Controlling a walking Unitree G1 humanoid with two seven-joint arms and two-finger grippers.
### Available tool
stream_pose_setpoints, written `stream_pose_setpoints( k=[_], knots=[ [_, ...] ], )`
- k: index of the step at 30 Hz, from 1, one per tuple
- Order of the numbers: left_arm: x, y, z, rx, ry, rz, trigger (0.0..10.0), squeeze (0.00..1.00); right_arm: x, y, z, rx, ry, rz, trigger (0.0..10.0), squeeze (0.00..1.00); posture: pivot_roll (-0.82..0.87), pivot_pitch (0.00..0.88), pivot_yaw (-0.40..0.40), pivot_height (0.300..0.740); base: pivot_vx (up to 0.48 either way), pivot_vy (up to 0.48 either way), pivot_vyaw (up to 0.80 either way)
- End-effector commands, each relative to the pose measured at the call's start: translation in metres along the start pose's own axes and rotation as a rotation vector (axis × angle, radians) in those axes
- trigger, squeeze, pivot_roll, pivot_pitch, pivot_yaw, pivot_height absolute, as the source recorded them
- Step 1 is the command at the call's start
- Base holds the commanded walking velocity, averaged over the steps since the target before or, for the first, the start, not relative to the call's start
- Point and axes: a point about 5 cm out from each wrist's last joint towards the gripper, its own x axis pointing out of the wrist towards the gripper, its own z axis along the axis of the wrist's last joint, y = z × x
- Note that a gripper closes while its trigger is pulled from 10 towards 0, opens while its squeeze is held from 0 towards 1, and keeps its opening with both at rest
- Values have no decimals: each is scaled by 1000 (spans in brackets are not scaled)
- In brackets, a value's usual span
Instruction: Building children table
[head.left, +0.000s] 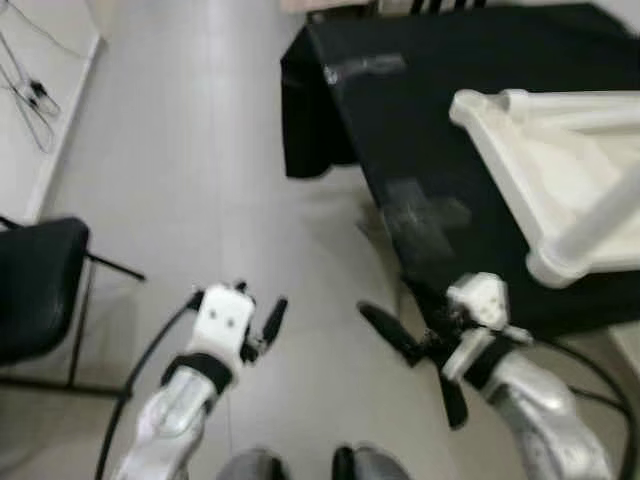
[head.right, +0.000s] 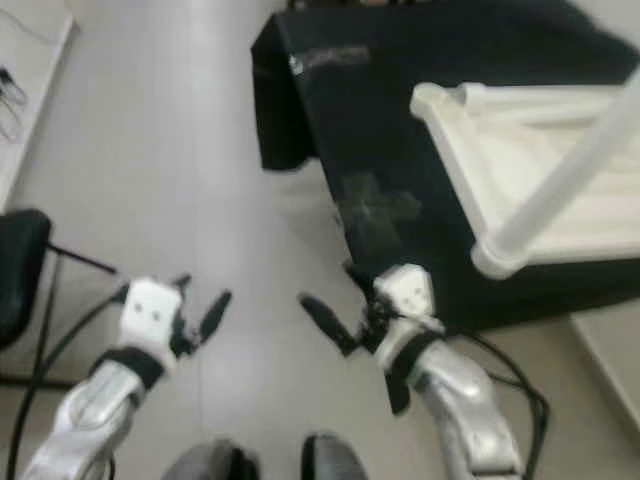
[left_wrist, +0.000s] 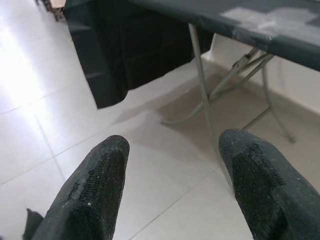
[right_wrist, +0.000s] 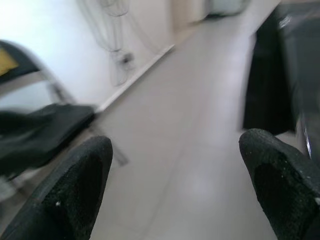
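Both claws hang spread and empty above the tiled floor (head.left: 230, 150): left claw (left_wrist: 172, 187), right claw (right_wrist: 175, 187). Ahead to the right, the white children's table (head.left: 560, 170) lies overturned on the black-draped table (head.left: 420, 110).

Matt black cloth (head.left: 480, 120) drapes a metal-legged table (left_wrist: 202, 90) bearing a smooth white children's table (head.left: 560, 170) over glossy floor tiles (head.left: 200, 150)

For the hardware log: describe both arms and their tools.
Left arm: silver shell, black wrist band, white block head, black cable trailing back. Right arm: same silver, black band, white head, cable. Each tool, left and right, has two long black textured fingers.
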Motion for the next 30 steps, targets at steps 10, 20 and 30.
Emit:
stream_pose_setpoints(
  k=[10,20,30],
  knots=[
    [-6,-1,-21,-99,55,15,10000,0,32,4,-16,5,39,-93,10000,0,74,221,-68,740,180,0,295],
    [0,-2,-21,-95,42,-3,10000,0,39,-1,-19,6,41,-137,10000,0,68,221,-69,740,412,0,0],
    [4,-2,-20,-87,27,-18,10000,0,42,-3,-19,15,28,-144,10000,0,67,220,-67,740,416,0,0]
  ],
)
